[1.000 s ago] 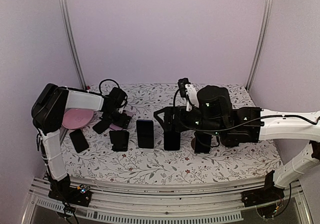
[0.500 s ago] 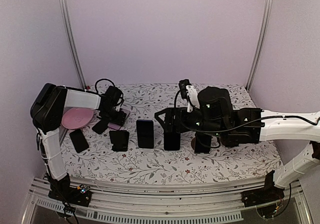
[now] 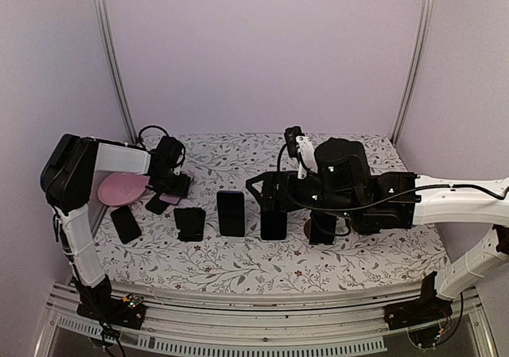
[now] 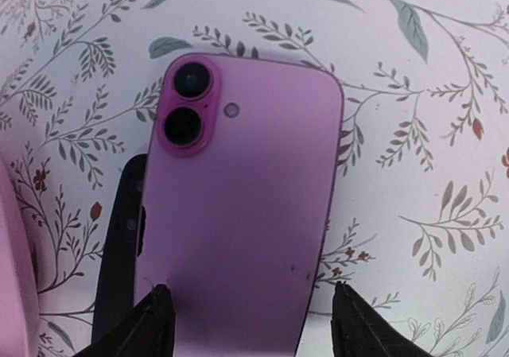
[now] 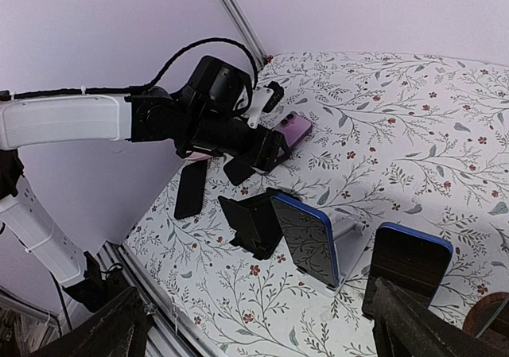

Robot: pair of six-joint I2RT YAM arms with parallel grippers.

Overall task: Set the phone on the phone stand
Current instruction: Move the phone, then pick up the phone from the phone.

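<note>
phone (image 4: 238,198) | back up | lens end away from left pincer (image 4: 248,313)

The left arm (image 3: 119,160) is on the move: its wrist slides left and a touch back, and the whole arm leans outward to the left with it. The cable loop (image 3: 151,133) above the wrist rides along, ending up further left as well. Meanwhile the left gripper (image 4: 251,319) comes in from its widest spread. Its fingers (image 4: 155,325) now stand closer together, straddling the lower end of the pink phone (image 4: 242,214); whether they actually pinch it is hard to call. From overhead, the sliver of pink showing beneath the wrist shifts left too, step for step with the gripper.
</note>
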